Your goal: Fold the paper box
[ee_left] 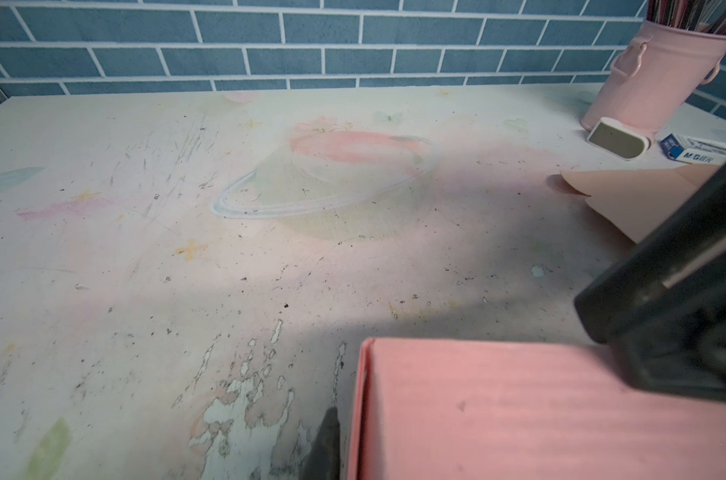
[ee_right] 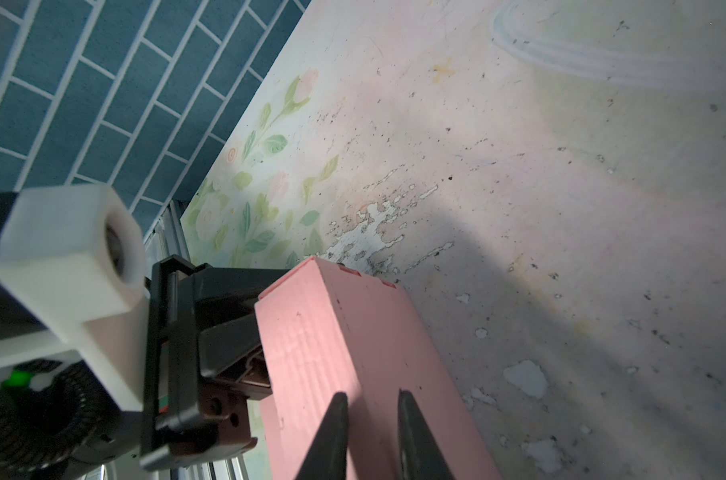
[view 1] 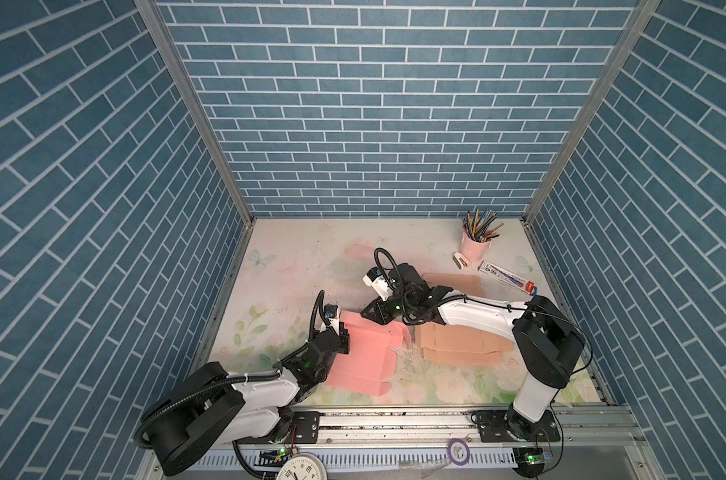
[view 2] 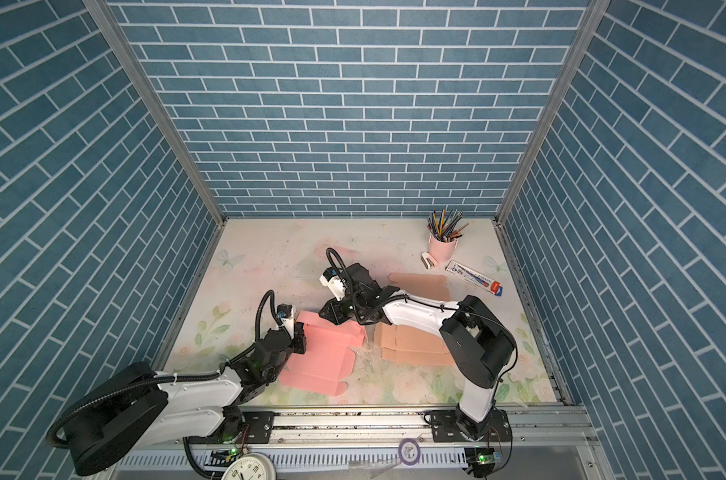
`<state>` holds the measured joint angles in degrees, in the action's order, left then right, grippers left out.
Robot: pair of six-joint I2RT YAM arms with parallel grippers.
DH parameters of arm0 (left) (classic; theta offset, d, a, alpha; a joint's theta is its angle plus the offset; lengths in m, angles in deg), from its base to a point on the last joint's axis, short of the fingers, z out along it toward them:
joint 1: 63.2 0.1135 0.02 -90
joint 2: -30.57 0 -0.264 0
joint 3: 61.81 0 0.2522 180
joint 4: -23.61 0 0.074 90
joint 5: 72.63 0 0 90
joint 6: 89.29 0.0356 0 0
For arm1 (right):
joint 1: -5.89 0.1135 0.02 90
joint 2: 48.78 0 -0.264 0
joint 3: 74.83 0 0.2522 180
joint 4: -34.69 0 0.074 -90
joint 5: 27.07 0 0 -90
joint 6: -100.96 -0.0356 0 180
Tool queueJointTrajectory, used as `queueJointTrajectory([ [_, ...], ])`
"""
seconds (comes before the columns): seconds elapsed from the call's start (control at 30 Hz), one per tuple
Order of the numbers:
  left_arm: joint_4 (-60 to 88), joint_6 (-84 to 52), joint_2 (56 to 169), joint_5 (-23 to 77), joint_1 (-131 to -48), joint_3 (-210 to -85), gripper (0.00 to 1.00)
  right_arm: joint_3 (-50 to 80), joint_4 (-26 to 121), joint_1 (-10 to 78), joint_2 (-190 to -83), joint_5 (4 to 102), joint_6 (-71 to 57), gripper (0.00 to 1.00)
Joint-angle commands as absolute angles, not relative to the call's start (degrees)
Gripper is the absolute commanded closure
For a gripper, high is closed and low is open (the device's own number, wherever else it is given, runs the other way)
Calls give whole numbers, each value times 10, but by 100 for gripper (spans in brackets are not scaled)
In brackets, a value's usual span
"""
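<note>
At the front centre of the table [view 1: 294,266], in both top views, the pink paper box [view 1: 365,353] lies mostly flat, one long wall folded up along its far edge. The left gripper [view 1: 344,334] sits at the left end of that wall. In the left wrist view one of its fingers [ee_left: 326,440] shows outside the raised pink panel and the other is hidden behind it, so the jaws are nearly closed with the panel pinched between them. The right gripper [ee_right: 371,432] reaches across from the right to the same wall. In the right wrist view its jaws stand narrow, astride the ridge of the fold; it cannot be told whether the tips actually press the paper. Just beside the box on the right lies a tan cardboard blank [view 1: 461,347], parted from it by a thin strip of bare table and partly covered by the right forearm. The far part of the same tan blank [view 1: 456,282] lies farther back, behind the right wrist. Well apart, at the back right corner, stand a pink pencil cup [view 1: 475,245], a small white item [view 1: 462,260] touching its base, and a pen carton [view 1: 506,276]. A clock [view 1: 301,467] and a purple tape roll [view 1: 459,450] rest on the front rail.
</note>
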<state>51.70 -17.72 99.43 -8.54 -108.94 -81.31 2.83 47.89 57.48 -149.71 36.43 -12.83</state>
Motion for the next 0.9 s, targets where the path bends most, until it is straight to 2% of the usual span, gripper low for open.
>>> queueJointTrajectory([
  [0.0,538,-175,1007,-93,-1092,-816,85,12,493,572,-1487,380,-141,78],
  [0.47,499,-172,963,-89,-1091,-822,99,28,521,570,-1459,392,-138,78],
  [0.73,407,-181,906,-37,-1054,-877,99,48,577,568,-1324,519,-129,71],
  [0.87,379,-189,886,6,-1027,-906,99,36,586,567,-1257,583,-118,73],
])
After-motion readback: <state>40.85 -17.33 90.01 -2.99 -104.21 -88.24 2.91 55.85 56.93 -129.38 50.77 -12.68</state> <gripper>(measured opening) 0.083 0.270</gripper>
